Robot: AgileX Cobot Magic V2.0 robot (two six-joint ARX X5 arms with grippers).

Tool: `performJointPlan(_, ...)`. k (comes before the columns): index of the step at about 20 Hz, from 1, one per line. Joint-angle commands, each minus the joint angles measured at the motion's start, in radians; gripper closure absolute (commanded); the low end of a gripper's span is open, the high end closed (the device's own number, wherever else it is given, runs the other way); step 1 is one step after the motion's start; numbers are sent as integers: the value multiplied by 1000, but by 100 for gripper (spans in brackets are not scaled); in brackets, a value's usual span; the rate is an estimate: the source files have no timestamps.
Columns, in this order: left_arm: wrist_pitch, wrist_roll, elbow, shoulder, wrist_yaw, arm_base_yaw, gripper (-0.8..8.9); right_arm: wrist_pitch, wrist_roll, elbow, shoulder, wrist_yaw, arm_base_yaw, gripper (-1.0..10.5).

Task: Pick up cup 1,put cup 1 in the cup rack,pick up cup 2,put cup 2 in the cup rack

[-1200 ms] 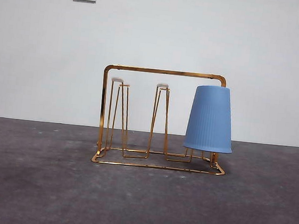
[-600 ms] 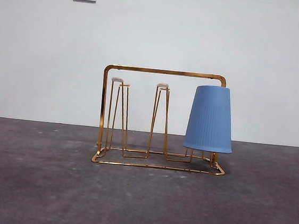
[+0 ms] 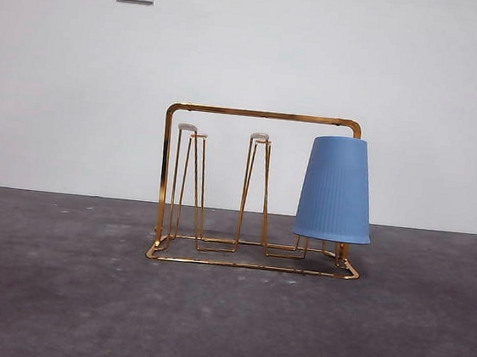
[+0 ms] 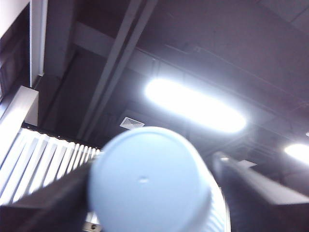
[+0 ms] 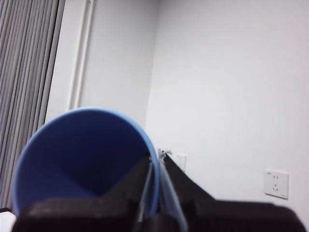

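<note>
Between the two dark jaws of the left claw (image 4: 152, 170) sits a pale blue cup (image 4: 145, 179), not yet gripped by them. Its closed base faces the wrist camera, so its long axis runs back along the claw. Beyond it the ceiling, its lights and window blinds show.

The right claw (image 5: 155, 166) pinches the rim wall of the same blue cup (image 5: 82, 154), one jaw inside the mouth and one outside. The open mouth faces that wrist camera, with a white wall and window blinds beyond it.

Neither claw shows in the front view, so both seem to be held well clear of the cup rack (image 3: 262, 114). Exactly which way the rack lies from either claw cannot be told, nor which arm is nearer; it is probably below and ahead of both.

The gold wire rack stands on the grey tabletop (image 3: 55, 296). A second blue cup, the racked cup (image 3: 335, 189), hangs mouth down over a prong at one end. Two upright prongs (image 3: 254, 189) stand free beside it.

The coming move likely turns on this: a held cup must be brought mouth down, its axis upright, directly above a free prong. The held cup, base toward the left wrist, is not yet in that pose.
</note>
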Motion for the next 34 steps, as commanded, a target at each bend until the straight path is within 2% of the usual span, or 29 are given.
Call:
performJointPlan(1,21,-7,-5,1,2,-1,681,7,-5,-4,-5,18,-1,959)
performJointPlan(4,21,-21,-5,1,6,-1,698,-2,-4,-4,0,18,-1,959)
performJointPlan(5,21,-22,-5,1,6,-1,730,-7,-4,-4,0,18,-1,959)
performJointPlan(6,21,-24,-5,1,6,-1,813,-17,-4,-4,0,18,-1,959)
performJointPlan(7,21,-24,-5,1,6,-1,820,-27,-3,-4,-1,18,-1,958)
performJointPlan(11,22,-24,-5,0,6,0,821,-72,-1,-4,-6,18,-1,912)
performJointPlan(13,22,-24,-5,-12,10,7,821,-87,-1,-4,-19,18,-1,810)
performJointPlan(18,-4,-23,-5,-62,61,54,819,-181,-2,-4,-91,48,-1,810)
performJointPlan(20,-82,-6,-5,-91,119,79,819,-252,-2,-4,-130,64,-1,810)
performJointPlan(22,-254,74,-5,-138,172,107,819,-343,-5,-4,-174,103,-1,810)
performJointPlan(23,-370,143,-5,-167,175,113,819,-386,-5,-4,-194,124,-1,810)
performJointPlan(24,-502,227,-5,-199,171,116,819,-427,-5,-4,-212,148,-1,810)
performJointPlan(25,-693,354,-5,-244,151,117,819,-479,-8,-4,-234,175,-1,811)
performJointPlan(26,-867,466,-5,-285,99,117,819,-522,-15,-4,-249,195,-1,811)
performJointPlan(27,-1081,608,-5,-337,0,117,819,-573,-26,-4,-264,224,-1,811)
performJointPlan(29,-1420,811,-5,-417,-256,117,819,-650,-32,-4,-278,283,-1,811)
performJointPlan(32,-1708,938,-5,-470,-515,116,819,-721,-39,-4,-280,315,-1,811)
performJointPlan(34,-1782,959,-5,-472,-588,116,819,-744,-38,-4,-276,314,-1,811)
